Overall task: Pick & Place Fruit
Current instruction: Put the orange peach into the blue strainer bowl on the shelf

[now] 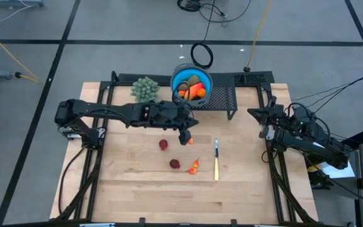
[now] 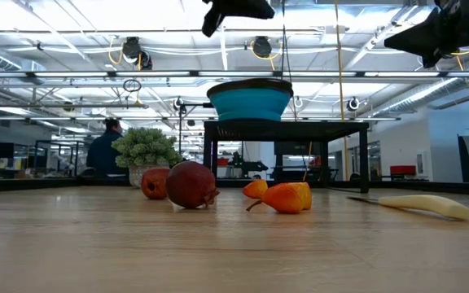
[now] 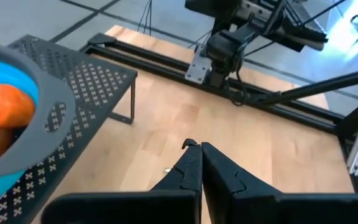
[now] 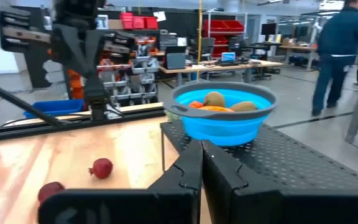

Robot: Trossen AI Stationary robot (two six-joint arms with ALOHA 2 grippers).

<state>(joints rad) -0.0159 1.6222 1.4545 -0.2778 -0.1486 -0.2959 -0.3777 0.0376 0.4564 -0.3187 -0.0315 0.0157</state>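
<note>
Fruit (image 1: 176, 164) loose on counter (image 1: 144, 189), more in blue bowl (image 1: 183, 78) on black rack (image 1: 225, 98). Left tool (image 1: 184, 137) closed, empty, above counter; right tool (image 1: 265, 131) closed, empty, at right edge.

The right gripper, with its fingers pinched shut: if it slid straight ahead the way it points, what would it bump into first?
Probably the blue bowl of fruit on the black perforated stand; the right gripper points at it, though depth is uncertain.

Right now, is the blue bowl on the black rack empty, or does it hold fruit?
It holds fruit. The blue bowl shows brownish-green ovals and orange pieces inside it, on the black rack.
</note>
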